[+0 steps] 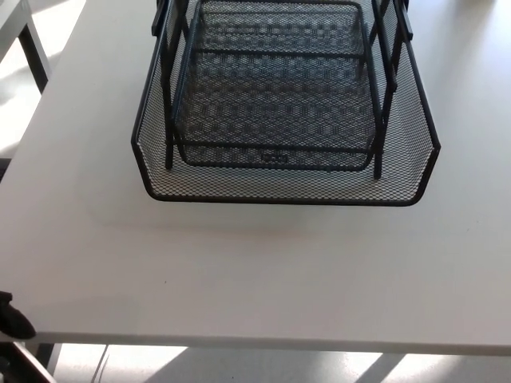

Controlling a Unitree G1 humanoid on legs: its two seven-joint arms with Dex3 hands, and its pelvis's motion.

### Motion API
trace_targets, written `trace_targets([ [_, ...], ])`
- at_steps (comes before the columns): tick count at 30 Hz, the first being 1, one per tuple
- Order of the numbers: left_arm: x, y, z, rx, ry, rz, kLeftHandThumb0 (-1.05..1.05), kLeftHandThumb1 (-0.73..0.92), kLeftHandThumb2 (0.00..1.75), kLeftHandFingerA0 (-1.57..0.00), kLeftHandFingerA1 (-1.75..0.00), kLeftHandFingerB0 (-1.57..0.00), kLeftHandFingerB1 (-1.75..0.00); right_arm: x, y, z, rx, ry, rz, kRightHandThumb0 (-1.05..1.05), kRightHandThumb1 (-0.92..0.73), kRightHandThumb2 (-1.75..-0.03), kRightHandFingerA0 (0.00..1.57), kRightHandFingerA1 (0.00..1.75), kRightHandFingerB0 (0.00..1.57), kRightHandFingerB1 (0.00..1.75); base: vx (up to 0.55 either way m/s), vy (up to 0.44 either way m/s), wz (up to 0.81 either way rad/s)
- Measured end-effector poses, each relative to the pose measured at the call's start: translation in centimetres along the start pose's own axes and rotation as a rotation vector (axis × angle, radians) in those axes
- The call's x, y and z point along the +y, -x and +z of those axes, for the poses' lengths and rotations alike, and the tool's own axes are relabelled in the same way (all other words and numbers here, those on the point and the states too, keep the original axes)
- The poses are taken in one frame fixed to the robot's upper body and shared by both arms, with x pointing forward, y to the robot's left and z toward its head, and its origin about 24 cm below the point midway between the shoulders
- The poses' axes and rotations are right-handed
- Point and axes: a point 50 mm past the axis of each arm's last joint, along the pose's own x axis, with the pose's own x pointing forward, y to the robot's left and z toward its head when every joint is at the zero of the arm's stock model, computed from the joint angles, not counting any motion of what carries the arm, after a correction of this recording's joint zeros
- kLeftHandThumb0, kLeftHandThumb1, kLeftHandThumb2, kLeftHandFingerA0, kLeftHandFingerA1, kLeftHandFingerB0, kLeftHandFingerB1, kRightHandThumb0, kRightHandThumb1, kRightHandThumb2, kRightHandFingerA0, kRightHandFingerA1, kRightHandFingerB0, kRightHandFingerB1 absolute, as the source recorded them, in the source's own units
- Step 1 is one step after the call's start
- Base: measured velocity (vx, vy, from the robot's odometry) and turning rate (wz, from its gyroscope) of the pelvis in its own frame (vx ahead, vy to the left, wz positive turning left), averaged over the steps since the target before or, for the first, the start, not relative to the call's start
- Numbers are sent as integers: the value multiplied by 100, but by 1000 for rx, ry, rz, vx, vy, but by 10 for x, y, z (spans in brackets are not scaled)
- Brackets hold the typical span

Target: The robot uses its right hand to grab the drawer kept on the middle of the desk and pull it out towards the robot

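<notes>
A black mesh drawer (283,179) sits on the far middle of the white desk (255,271). My right hand is out of view, so I cannot tell its state.

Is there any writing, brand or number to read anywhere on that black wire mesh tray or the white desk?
One small mark sits on the front rail of the inner tray of the black wire mesh drawer; it is too small and blurred to read.
No text shows on the white desk.
</notes>
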Motion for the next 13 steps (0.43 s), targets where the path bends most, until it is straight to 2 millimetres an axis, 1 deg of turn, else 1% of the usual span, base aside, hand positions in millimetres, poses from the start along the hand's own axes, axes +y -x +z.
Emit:
trace_targets([
  [1, 0, 0, 0, 0, 0, 0, -32, 55, 56, -80, -84, -80, -56, 1, 0, 0, 4, -1, 0, -75, -60, -58, 10, 54, 14, 46, 0, 0, 0],
  [2, 0, 0, 0, 0, 0, 1, -32, 55, 57, -79, -85, -79, -56, 4, 1, -1, 9, -1, 4, -73, -60, -58, 9, 53, 12, 44, 0, 0, 0],
  [3, 0, 0, 0, 0, 1, 2, -30, 55, 57, -79, -85, -79, -56, 5, 0, -1, 12, -2, 5, -74, -61, -59, 8, 55, 10, 46, 0, 0, 0],
  [5, 0, 0, 0, 0, 2, 3, -30, 54, 57, -78, -84, -79, -56, 7, 0, -1, 17, 0, 9, -73, -61, -58, 8, 55, 11, 45, 0, 0, 0],
  [7, 0, 0, 0, 0, 2, 3, -29, 55, 57, -78, -83, -79, -55, 8, -1, -1, 19, -1, 11, -74, -61, -58, 11, 55, 11, 45, 0, 0, 0],
  [8, 0, 0, 0, 0, 2, 3, -29, 54, 57, -79, -82, -79, -56, 9, -1, -1, 19, 0, 11, -76, -48, -84, 11, 55, 8, 50, 0, 0, 0],
  [10, 0, 0, 0, 0, 2, 3, -31, 55, 56, -79, -86, -79, -57, 10, -1, -1, 18, 3, 10, -76, -48, -85, 11, 56, 8, 51, 0, 0, 0],
  [13, 0, 0, 0, 0, 4, 4, -32, 56, 56, -79, -86, -79, -58, 10, -1, -1, 13, 9, 6, -75, -48, -84, 10, 56, 8, 50, 0, 0, 0],
])
